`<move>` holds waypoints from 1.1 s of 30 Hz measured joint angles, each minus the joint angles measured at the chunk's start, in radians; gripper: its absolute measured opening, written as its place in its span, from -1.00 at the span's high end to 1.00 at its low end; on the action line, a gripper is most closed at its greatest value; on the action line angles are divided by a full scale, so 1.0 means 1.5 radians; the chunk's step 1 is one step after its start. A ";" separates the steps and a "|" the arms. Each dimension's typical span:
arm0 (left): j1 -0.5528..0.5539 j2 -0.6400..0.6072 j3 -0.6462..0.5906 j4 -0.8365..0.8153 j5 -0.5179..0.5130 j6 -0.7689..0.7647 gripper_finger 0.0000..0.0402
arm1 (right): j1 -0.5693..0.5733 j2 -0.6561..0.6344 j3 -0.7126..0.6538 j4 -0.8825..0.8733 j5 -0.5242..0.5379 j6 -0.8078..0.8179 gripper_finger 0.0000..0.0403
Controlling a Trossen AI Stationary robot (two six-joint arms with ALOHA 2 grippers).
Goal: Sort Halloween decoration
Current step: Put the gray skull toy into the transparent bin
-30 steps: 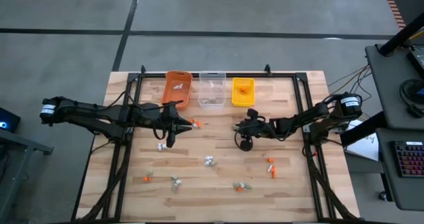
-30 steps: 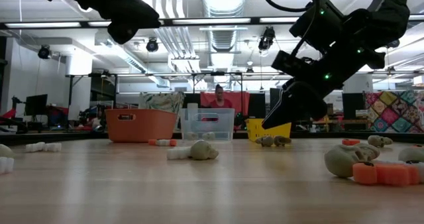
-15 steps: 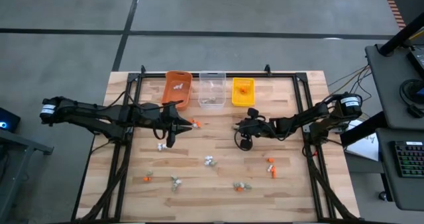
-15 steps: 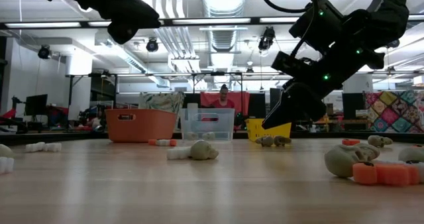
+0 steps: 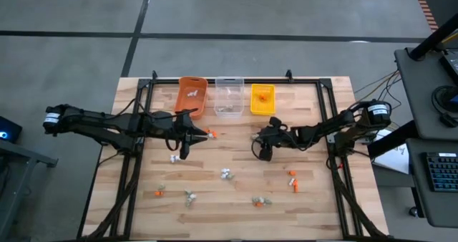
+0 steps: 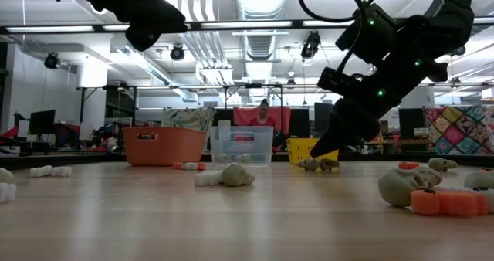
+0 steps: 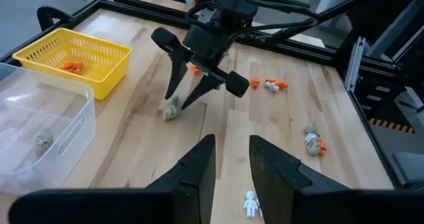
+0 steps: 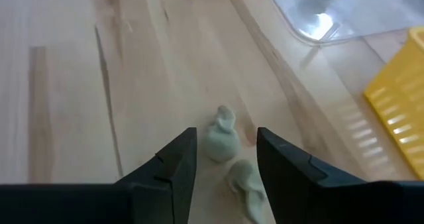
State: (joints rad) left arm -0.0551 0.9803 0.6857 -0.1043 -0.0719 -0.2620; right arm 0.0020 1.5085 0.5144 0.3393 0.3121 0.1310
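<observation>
Just in front of the yellow bin (image 5: 262, 99), two grey-tan skull trinkets (image 8: 222, 142) lying side by side on the table (image 5: 322, 199). Right gripper (image 8: 224, 159) partly open, straddling the nearer one w/o touching. Best to drop straight down, then pinch only that one. Left gripper (image 7: 230, 159) parked near the orange bin (image 5: 192, 94), fingers slightly apart, empty.

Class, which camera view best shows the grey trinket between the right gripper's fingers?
The right wrist view: the grey trinket fills the gap in the open right gripper. The left wrist view shows it small; the low view, low and distant; the high view hides it.
</observation>
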 joint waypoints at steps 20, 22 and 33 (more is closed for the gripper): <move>0.000 0.000 0.000 0.000 -0.034 0.013 0.63 | -0.002 0.001 0.066 -0.092 0.008 0.022 0.28; 0.000 0.000 0.000 0.000 -0.034 0.013 0.63 | -0.002 0.001 0.069 -0.104 0.012 0.028 0.29; 0.000 0.000 0.000 0.000 -0.034 0.013 0.63 | -0.002 0.001 0.069 -0.105 0.019 0.036 0.29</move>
State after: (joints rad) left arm -0.0551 0.9805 0.6857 -0.1043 -0.1230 -0.2432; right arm -0.0010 1.5093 0.6182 0.1825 0.3401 0.1856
